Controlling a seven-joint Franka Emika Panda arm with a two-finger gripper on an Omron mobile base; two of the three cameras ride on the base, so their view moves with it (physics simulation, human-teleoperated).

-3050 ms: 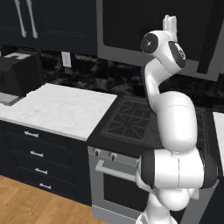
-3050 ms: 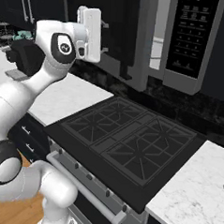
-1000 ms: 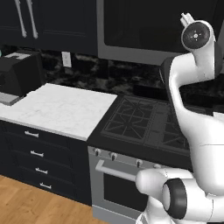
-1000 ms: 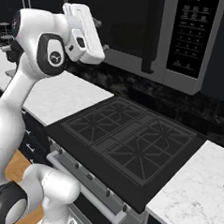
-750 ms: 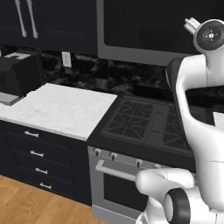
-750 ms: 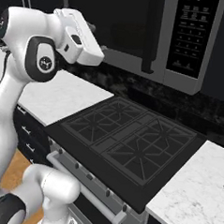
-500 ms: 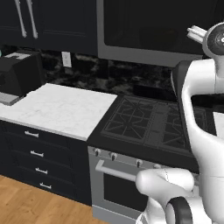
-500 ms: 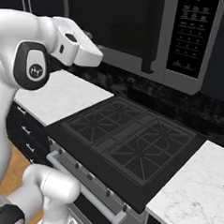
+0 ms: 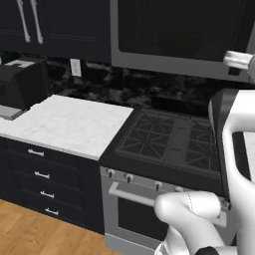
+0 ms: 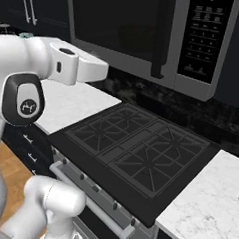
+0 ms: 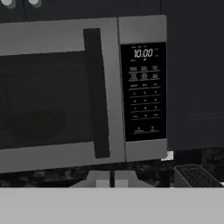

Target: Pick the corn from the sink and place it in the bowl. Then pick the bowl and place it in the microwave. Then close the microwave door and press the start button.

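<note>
Now claw (image 11: 112,178) pinched shut, empty, microwave door (image 11: 52,94) closed, ahead above.

Open air lies between the stove (image 10: 139,153) and the shut microwave door (image 11: 48,94); its dark handle (image 11: 96,92) juts forward.

I'm looking at a home kitchen: a black gas stove (image 10: 139,153) with an oven below, a microwave (image 10: 147,33) mounted over it, dark cabinets and drawers (image 9: 40,174), a white marble surface (image 9: 64,122) and a wooden floor (image 9: 30,234).
</note>
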